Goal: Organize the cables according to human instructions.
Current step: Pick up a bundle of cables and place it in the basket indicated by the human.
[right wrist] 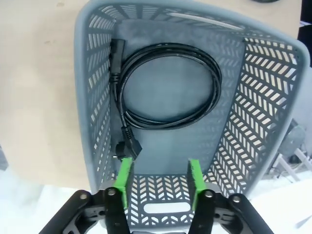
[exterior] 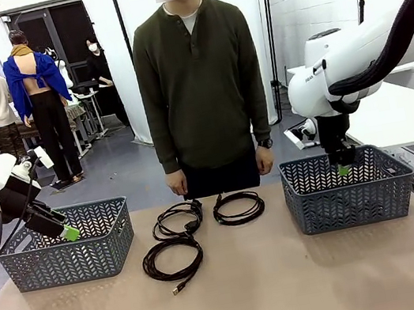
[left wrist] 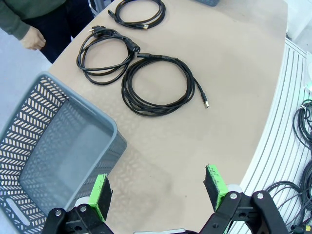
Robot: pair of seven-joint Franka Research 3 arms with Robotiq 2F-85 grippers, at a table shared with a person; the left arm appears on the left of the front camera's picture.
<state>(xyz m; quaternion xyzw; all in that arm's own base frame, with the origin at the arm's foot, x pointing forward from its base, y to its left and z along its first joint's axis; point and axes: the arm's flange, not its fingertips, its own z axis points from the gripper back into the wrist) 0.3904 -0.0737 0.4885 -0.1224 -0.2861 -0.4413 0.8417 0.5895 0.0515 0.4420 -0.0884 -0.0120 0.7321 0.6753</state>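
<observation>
1. Fingers of the left arm point(exterior: 71, 233) slant downward at the rim of the left grey latticed plastic basket point(exterior: 65, 260), green pads point(left wrist: 100, 195) spread wide and empty.
2. The right arm's fingers point(right wrist: 126, 171) point straight down into the right grey latticed basket point(right wrist: 258, 97), apart and gripping nothing.
3. One thin black coiled cable point(right wrist: 168, 47) lies flat on that basket's floor.
4. Three more black coils point(exterior: 173, 259) rest on the matte tan surface point(exterior: 294, 284) between the baskets.

No readable text, tiny mark point(exterior: 311, 79) on right arm point(exterior: 356, 44) perhaps lettering
</observation>
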